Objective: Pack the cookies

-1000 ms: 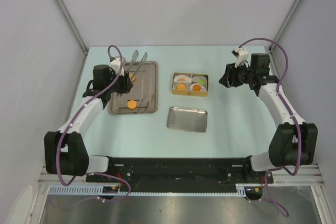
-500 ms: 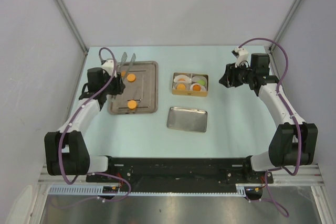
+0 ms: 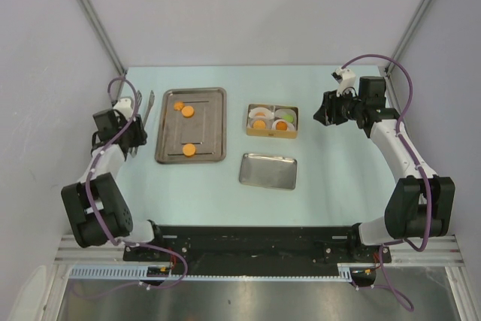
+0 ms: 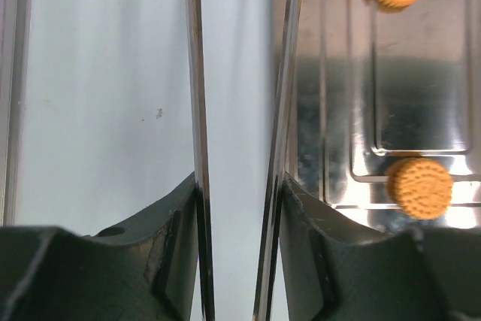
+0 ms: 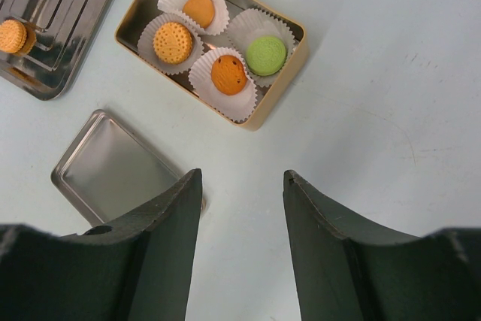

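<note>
Three orange cookies (image 3: 188,111) lie on the long steel tray (image 3: 213,122); two of them show in the left wrist view (image 4: 419,187). Several more cookies (image 5: 228,74), one of them green (image 5: 266,55), sit in white paper liners inside the gold box (image 3: 293,133). My left gripper (image 3: 124,122) is shut on metal tongs (image 4: 197,110), whose two blades run forward over the table just left of the tray's edge with nothing between them. My right gripper (image 5: 242,174) hangs open and empty to the right of the box (image 5: 282,103).
A small steel lid (image 3: 267,171) lies in front of the box, also visible in the right wrist view (image 5: 113,167). The left side wall stands close to my left arm. The right arm (image 3: 391,133) reaches in from the right.
My left arm has swung left with the tongs, from over the tray to the table's left side. The cookies and the right arm have not moved.
</note>
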